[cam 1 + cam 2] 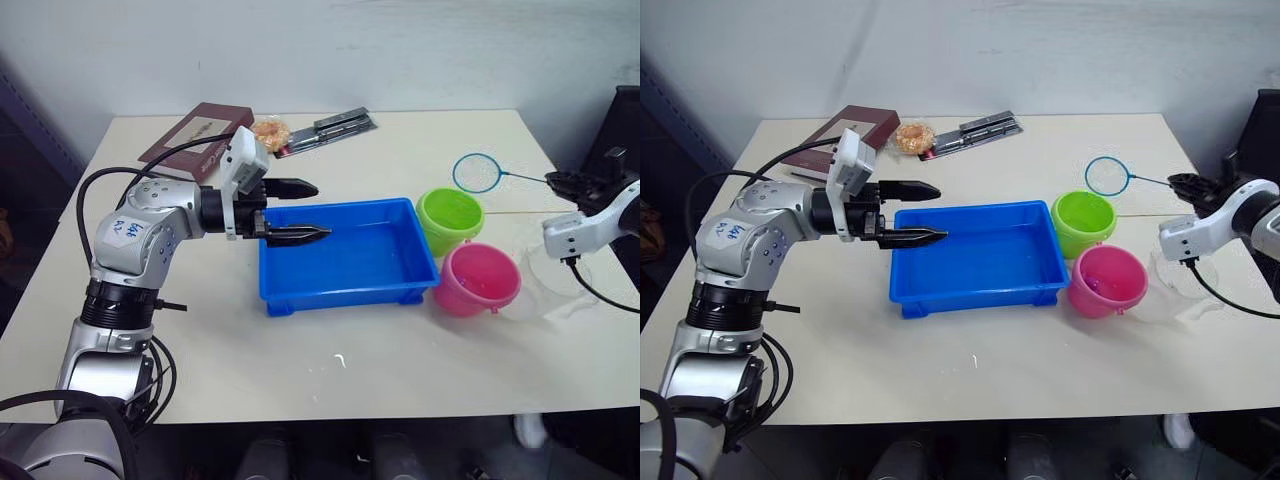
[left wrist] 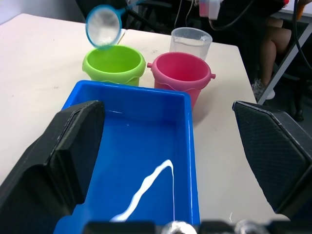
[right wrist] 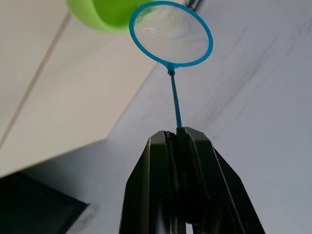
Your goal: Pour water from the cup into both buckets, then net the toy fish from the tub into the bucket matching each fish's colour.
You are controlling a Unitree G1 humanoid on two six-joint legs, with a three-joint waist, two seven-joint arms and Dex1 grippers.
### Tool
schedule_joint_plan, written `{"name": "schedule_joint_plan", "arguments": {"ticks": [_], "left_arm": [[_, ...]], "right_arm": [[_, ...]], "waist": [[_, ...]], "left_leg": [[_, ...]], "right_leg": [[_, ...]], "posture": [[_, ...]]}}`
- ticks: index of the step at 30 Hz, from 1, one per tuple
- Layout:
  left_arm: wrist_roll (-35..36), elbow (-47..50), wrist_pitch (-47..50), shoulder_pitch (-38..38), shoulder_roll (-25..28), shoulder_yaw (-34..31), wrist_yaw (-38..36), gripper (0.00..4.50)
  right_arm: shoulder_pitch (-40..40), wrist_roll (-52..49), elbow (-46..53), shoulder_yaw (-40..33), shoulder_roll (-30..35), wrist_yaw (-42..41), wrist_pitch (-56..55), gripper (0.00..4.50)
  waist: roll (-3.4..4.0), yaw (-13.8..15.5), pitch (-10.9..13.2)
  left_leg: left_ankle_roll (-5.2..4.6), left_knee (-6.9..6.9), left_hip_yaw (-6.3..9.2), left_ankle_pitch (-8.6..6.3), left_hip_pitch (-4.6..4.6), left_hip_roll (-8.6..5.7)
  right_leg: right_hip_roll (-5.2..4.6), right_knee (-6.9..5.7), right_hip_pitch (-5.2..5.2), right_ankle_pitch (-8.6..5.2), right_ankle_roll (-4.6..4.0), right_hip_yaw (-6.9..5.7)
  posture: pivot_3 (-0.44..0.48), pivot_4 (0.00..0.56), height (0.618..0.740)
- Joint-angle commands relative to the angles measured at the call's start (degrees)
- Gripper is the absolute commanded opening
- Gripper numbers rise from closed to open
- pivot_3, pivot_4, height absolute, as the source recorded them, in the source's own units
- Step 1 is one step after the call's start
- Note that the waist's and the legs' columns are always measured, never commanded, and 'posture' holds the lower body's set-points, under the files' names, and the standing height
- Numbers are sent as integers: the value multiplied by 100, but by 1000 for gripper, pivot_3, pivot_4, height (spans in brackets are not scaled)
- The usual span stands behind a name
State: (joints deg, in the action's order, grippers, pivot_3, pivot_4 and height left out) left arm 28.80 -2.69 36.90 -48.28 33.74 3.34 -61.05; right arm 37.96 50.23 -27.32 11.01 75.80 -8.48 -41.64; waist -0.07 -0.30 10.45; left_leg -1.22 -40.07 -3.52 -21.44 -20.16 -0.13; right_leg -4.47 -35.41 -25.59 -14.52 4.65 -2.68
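Note:
The blue tub (image 1: 350,262) sits mid-table holding water. My left gripper (image 1: 320,210) hovers open over its left end, nothing between the fingers (image 2: 63,156). To the tub's right stand the lime green bucket (image 1: 450,218) and, nearer the front edge, the pink bucket (image 1: 478,278). The clear cup (image 2: 191,43) stands upright just right of the pink bucket. My right gripper (image 3: 178,134) is shut on the net's thin handle at the table's far right. The net (image 1: 478,172) is held in the air with its hoop behind the green bucket. The toy fish are out of view.
A maroon book (image 1: 195,135), an orange snack packet (image 1: 268,130) and a silver packet (image 1: 332,126) lie at the back of the table. A black chair (image 1: 620,125) stands off the right edge. A seated person's legs (image 2: 278,41) are beyond the cup.

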Motion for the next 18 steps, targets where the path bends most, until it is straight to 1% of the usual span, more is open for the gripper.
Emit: {"name": "schedule_joint_plan", "arguments": {"ticks": [1,2,4,5,6,7,8,9,11,13,14,15,17,18], "left_arm": [[43,245,16,32,90,-132,7,4489],[72,254,58,55,120,-163,4,4489],[218,392,187,193,263,-284,-92,4489],[332,514,267,311,376,-360,-193,4489],[446,707,320,542,571,-477,-347,4489],[519,852,360,732,729,-564,-440,4489],[572,956,391,858,839,-623,-489,4489],[547,1125,343,1159,1017,-727,-508,4489],[572,1431,338,1589,1257,-877,-495,4489],[792,2050,488,2343,1629,-1249,-617,4489],[878,2254,535,2597,1750,-1380,-646,4489],[957,2400,578,2739,1824,-1456,-621,4489],[979,2793,624,3508,2073,-1917,-627,4489],[865,2911,537,3931,2164,-2106,-638,4489]], "right_arm": [[95,-1021,-248,-281,-165,-597,47,0],[193,-1542,-428,-415,-272,-982,171,0],[183,-3209,-489,-682,-593,-2314,627,0],[68,-4046,-262,-795,-717,-3011,967,0],[-177,-5008,211,-873,-791,-3843,1455,0],[-370,-5653,610,-933,-834,-4412,1817,0],[-508,-6065,902,-1005,-854,-4794,2097,0],[-620,-6568,1371,-1080,-1015,-4953,2582,0],[-746,-7130,2033,-1206,-1232,-5089,3262,0],[-876,-7698,2935,-1085,-1520,-5222,3931,0],[-928,-7865,3235,-1056,-1616,-5267,4170,0],[-970,-7963,3414,-1091,-1664,-5310,4352,0],[-1342,-7872,3900,-755,-1784,-5645,4380,0],[-1495,-7557,3993,-521,-1899,-5740,4131,0]], "waist": [[0,-1,0],[0,-5,0],[-1,-19,1],[-1,-35,1],[-2,-47,1],[-2,-66,1],[-1,-82,1],[-2,-100,1],[-2,-128,1],[-1,-126,2],[-1,-134,2],[-1,-116,2],[-3,-60,1],[-4,-26,1]], "left_leg": [[0,0,-1,0,-1,0],[-1,-1,-4,0,0,-4],[-7,-2,-6,4,0,-9],[-8,-3,-7,4,0,-8],[-9,-2,-4,5,1,-7],[-9,-2,-1,5,0,0],[-8,0,4,4,0,4],[-5,0,10,3,-1,11],[0,-4,15,0,-1,15],[-2,-10,15,0,1,8],[-1,-10,17,-1,2,10],[1,-5,21,-3,2,12],[5,-5,35,-5,-3,12],[6,-3,46,-6,-2,12]], "right_leg": [[1,0,0,0,0,0],[-1,-1,0,0,1,2],[0,-1,1,2,4,2],[1,-1,2,4,6,2],[0,-2,3,4,7,2],[-1,-1,3,4,6,0],[-1,-1,3,3,4,-2],[0,0,4,1,2,-8],[-1,-4,5,0,-1,-13],[-11,-12,6,0,-1,-9],[-10,-11,5,1,-3,-8],[-11,-10,4,-1,-6,-8],[-13,-7,4,-4,-11,-17],[-17,-2,7,-7,-16,-22]], "posture": [[0,150,740],[0,150,740],[0,150,740],[0,150,740],[0,150,740],[0,150,740],[0,150,740],[0,150,740],[0,150,740],[0,150,740],[0,150,740],[0,150,740],[0,150,740],[0,150,740]]}}
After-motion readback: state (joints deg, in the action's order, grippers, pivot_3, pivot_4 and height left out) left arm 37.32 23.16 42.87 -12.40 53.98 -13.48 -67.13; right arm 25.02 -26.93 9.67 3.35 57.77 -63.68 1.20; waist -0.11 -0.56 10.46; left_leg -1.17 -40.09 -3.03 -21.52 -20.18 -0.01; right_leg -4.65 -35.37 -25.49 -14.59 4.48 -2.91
